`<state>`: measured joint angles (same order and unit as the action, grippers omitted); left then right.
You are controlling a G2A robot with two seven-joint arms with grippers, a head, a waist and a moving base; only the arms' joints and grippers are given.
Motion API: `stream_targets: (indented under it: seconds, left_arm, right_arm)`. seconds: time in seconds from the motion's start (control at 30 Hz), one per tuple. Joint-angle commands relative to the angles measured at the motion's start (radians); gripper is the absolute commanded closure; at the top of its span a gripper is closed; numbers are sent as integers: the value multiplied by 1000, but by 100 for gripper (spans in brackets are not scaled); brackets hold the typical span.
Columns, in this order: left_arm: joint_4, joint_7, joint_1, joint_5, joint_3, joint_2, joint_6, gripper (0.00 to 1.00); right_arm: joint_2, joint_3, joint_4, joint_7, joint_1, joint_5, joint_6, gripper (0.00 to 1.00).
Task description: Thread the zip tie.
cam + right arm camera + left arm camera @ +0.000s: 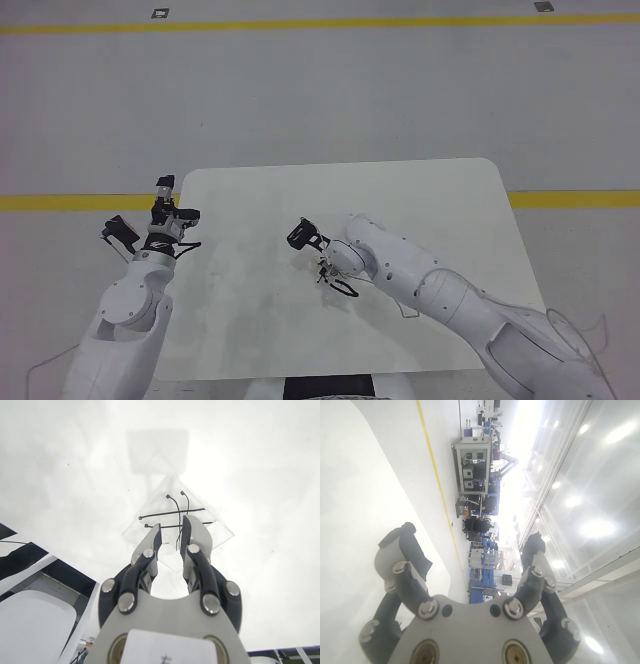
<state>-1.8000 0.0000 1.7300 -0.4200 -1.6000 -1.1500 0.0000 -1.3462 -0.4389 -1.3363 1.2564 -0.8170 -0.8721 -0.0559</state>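
Note:
Several black zip ties (172, 513) lie crossed on a clear square plate (220, 530) on the white table (400, 200). My right gripper (172, 522) hovers just above them, open with a narrow gap, and one tie's strap runs under that gap close to one fingertip (186, 525). From above, this gripper (323, 272) is near the table's middle with the ties (343, 288) beside it. My left gripper (470, 535) is wide open and holds nothing; it is raised at the table's left edge (172, 200), pointing along it.
The white table (357, 487) has rounded corners and bare surface around the plate. A yellow floor line (560, 199) runs behind it. Cabinets and workstations (475, 470) stand far off in the room.

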Motion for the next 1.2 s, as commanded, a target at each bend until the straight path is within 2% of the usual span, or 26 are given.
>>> stream_targets:
  seconds: [0.0, 0.3, 0.43, 0.97, 1.17]
  left_arm:
    - [0, 0, 0, 0, 0, 0, 0, 0]
    - [0, 0, 0, 0, 0, 0, 0, 0]
    - [0, 0, 0, 0, 0, 0, 0, 0]
    - [0, 0, 0, 0, 0, 0, 0, 0]
    - [0, 0, 0, 0, 0, 0, 0, 0]
  right_arm:
    - [-4, 1, 6, -1, -2, -10, -4, 82]
    - [-21, 2, 32, 0, -6, -43, -8, 82]
    - [-27, 2, 39, 0, -8, -62, -8, 87]
    - [-49, -8, 62, 7, -25, -135, -16, 95]
    - [-57, -18, 78, 5, -32, -146, -10, 92]
